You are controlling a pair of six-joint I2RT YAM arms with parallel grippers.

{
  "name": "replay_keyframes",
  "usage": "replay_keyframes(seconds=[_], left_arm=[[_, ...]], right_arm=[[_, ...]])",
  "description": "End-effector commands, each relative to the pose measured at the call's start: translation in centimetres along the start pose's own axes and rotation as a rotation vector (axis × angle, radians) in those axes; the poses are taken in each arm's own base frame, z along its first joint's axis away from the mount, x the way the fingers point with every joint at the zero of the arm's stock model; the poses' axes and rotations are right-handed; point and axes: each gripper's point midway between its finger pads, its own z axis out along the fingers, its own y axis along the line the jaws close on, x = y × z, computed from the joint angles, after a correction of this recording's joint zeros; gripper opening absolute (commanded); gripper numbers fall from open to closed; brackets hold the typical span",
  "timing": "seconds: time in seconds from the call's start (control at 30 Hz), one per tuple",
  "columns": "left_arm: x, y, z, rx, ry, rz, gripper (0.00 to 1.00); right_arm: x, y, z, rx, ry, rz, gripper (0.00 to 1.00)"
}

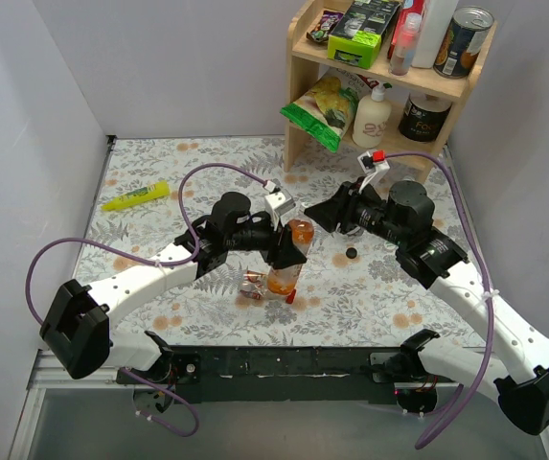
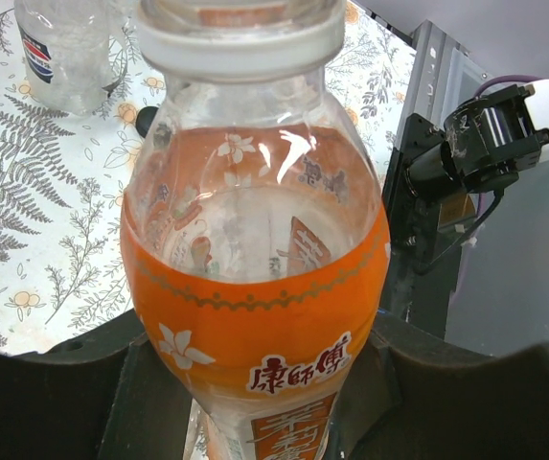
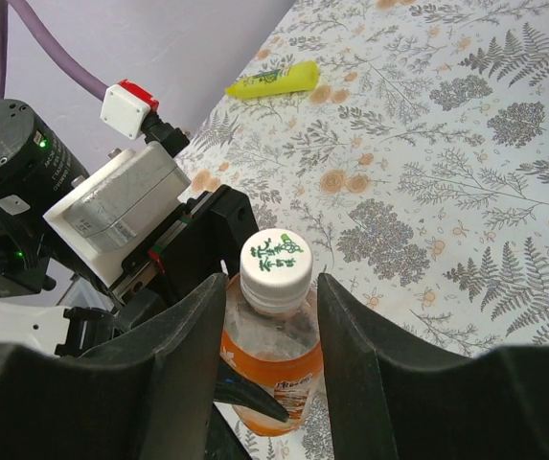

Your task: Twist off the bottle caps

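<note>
Mid-table, left gripper (image 1: 287, 251) clasps the orange bottle (image 2: 255, 287); right gripper (image 3: 272, 292) flanks its cap (image 3: 275, 257), contact unclear.

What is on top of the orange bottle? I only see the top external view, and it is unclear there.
Observer: In the right wrist view a white cap with green print sits on the orange bottle.
Reviewer: Is the right gripper on it?
Observer: It has one finger either side of the cap; contact I cannot tell.
Reviewer: And the left gripper?
Observer: The left wrist view shows it closed on the bottle's labelled body.
</note>
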Motion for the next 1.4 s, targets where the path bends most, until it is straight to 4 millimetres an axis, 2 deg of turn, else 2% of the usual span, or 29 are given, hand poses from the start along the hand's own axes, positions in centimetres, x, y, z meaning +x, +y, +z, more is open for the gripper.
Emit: replay_keyframes(seconds=[0.0,0.67,0.83,0.93,0.97,1.0,1.03,1.13,1.17,1.27,1.37], left_arm=[[-1.6,-0.6,0.1,0.009,-0.022,0.041,0.33],[-0.7,-1.5,0.8,0.036,0.013,0.051,0.32],[-1.0,-2.6,0.5,0.091,-0.002,0.059,0.32],[-1.3,-3.5,-0.1,0.149,-0.013,0.059,0.32],[-1.2,-3.9,-0.3,0.175,-0.01,0.051,0.33],[-2.1,-4.4,-0.5,0.209,-0.043,0.074,0.33],[-1.8,-5.4,-1.0,0.29,-0.029,0.065,0.33],[-1.7,-7.2,-1.7,0.425,-0.022,0.075,0.33],[-1.3,-8.1,-2.2,0.491,-0.004,0.069,0.33],[-1.1,-9.6,-3.2,0.593,0.003,0.082,0.33],[-0.6,-10.2,-3.5,0.662,0.028,0.073,0.33]], right_arm=[[-2.0,1.5,0.1,-0.043,-0.06,-0.019,0.5],[-1.5,2.6,1.6,-0.092,-0.031,-0.023,0.47],[-1.1,2.1,1.5,-0.08,-0.024,-0.05,0.26],[-1.9,2.3,0.9,-0.092,-0.039,-0.127,0.17],[-2.1,2.5,0.5,-0.127,-0.031,-0.145,0.16],[-2.2,3.0,0.1,-0.163,-0.03,-0.165,0.16],[-2.6,3.4,-0.2,-0.199,-0.033,-0.197,0.16],[-2.9,6.2,-1.8,-0.405,-0.027,-0.296,0.16],[-2.8,7.8,-2.8,-0.509,-0.025,-0.34,0.16],[-3.0,9.5,-4.3,-0.622,-0.019,-0.395,0.16],[-3.5,10.6,-5.4,-0.681,-0.033,-0.445,0.16]])
